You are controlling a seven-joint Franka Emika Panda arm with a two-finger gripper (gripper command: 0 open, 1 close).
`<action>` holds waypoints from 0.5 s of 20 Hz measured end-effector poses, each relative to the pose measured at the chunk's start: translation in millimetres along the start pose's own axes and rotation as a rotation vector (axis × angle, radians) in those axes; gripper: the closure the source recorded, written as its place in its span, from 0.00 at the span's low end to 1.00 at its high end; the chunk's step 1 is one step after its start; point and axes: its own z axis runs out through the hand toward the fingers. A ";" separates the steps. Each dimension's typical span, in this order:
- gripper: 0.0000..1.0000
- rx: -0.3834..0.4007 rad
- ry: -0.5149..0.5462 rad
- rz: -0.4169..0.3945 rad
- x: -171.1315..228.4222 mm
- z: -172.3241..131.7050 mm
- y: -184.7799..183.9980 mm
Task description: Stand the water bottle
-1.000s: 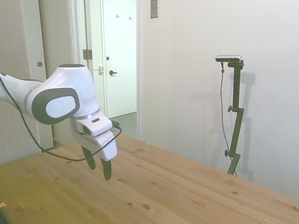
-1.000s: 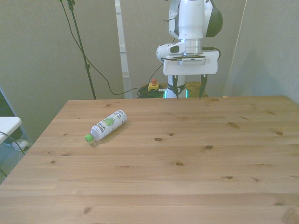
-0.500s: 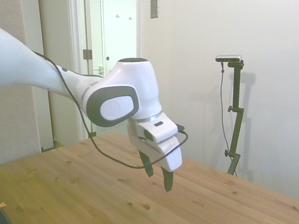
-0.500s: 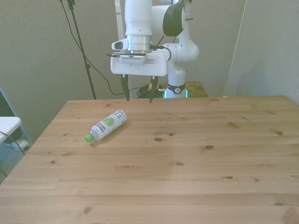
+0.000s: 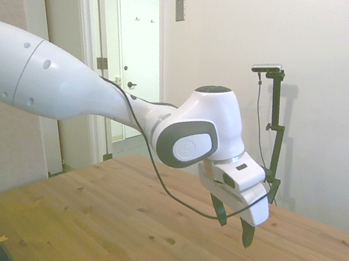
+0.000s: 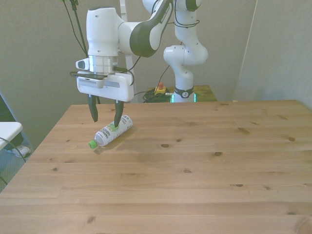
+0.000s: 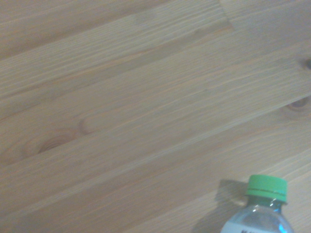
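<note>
Green-capped, the bottle [image 6: 113, 130] lies on its side on the table [image 6: 195, 165], toward the front view's left. We see the gripper [image 6: 105, 114] above it with fingers spread wide, empty and touching nothing, its tips clear of the bottle.

White arm [image 5: 56, 83] — grey joint caps, black cable, seemingly dark-green fingers [image 6: 117, 114].

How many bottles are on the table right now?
1. The water bottle lies on its side toward the front view's left, green cap pointing at the near edge, under the open end effector. Nothing seems hidden.
</note>
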 end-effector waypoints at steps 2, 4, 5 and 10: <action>0.00 -0.009 0.001 0.023 14.5 8.6 8.6; 0.00 -0.010 -0.004 0.041 24.4 17.2 13.7; 0.00 -0.011 -0.004 0.046 28.8 21.0 15.3; 0.00 -0.026 -0.001 0.068 45.4 37.9 19.1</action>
